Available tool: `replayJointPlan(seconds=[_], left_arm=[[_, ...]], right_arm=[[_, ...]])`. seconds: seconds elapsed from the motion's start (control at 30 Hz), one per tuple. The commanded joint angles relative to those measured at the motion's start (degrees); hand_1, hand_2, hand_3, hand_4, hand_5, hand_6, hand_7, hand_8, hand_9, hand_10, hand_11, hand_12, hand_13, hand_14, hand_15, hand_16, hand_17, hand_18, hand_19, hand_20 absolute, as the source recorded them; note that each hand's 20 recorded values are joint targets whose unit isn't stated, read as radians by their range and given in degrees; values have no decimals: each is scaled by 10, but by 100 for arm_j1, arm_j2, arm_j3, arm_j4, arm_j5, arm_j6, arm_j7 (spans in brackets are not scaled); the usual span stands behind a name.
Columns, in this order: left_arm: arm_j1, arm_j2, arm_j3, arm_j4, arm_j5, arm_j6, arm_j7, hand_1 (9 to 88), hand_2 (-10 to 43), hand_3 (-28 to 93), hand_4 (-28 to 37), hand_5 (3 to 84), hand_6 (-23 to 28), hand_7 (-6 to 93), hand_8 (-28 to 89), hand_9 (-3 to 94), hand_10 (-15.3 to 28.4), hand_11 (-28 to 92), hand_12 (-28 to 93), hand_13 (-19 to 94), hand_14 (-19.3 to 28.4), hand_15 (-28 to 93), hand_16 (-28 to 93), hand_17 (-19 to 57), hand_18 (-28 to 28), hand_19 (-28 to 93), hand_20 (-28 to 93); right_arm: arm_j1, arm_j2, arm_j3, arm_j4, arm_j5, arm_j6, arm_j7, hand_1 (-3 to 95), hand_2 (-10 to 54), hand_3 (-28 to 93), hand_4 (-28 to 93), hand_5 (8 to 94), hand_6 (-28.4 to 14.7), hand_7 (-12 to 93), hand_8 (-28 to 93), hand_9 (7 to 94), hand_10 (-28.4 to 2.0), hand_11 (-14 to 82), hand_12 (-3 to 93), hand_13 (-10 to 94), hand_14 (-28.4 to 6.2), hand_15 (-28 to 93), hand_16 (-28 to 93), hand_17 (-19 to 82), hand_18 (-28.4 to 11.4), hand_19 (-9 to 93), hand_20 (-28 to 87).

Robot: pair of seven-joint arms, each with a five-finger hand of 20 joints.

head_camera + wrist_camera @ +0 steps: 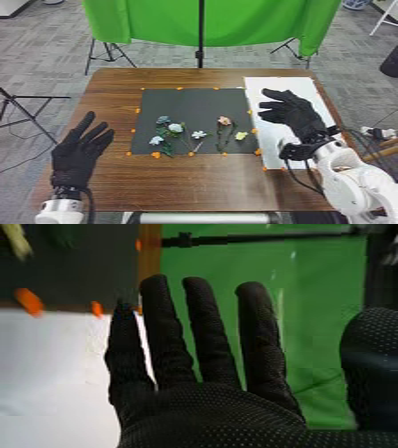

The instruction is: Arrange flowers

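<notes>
In the head view, several artificial flowers lie side by side on a dark mat point(195, 102): a blue flower point(163, 120), a pale blue one point(156, 140), a white rose point(175, 128), a small white flower point(199, 134), a peach flower point(224, 121) and a yellowish one point(241, 135). My right hand point(298, 112) is held over the white sheet, right of the flowers, open and empty. In the right wrist view the same hand point(213, 411) has straight, spread fingers. My left hand point(78, 155) is open at the table's left edge, away from the flowers.
The white sheet point(275, 131) lies along the table's right side, beside the mat. Orange tape pieces point(156, 155) mark the mat's edges. A green cloth point(213, 22) on a black stand point(200, 55) hangs behind the brown table point(195, 182). A tripod point(31, 112) stands on the left.
</notes>
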Motion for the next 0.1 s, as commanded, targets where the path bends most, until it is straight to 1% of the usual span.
replayJointPlan(seconds=[0.03,0.1], left_arm=[[287,-123,-156,35,158,-177,-178,190,53,816,-283,362,49,98,-100,351,182,190,95,237,279,470,-79,-110,268,521,77],[283,-122,-142,44,148,-185,-161,190,53,816,-283,362,51,96,-100,351,182,190,96,235,278,468,-78,-109,269,522,77]], right_arm=[[-266,-19,57,-41,734,259,-337,144,71,727,-283,480,33,120,-117,506,-153,121,131,381,-187,323,130,62,-243,507,246],[-264,-25,48,-31,746,222,-357,142,71,730,-283,480,34,122,-117,507,-153,122,131,380,-187,322,133,62,-243,508,245]])
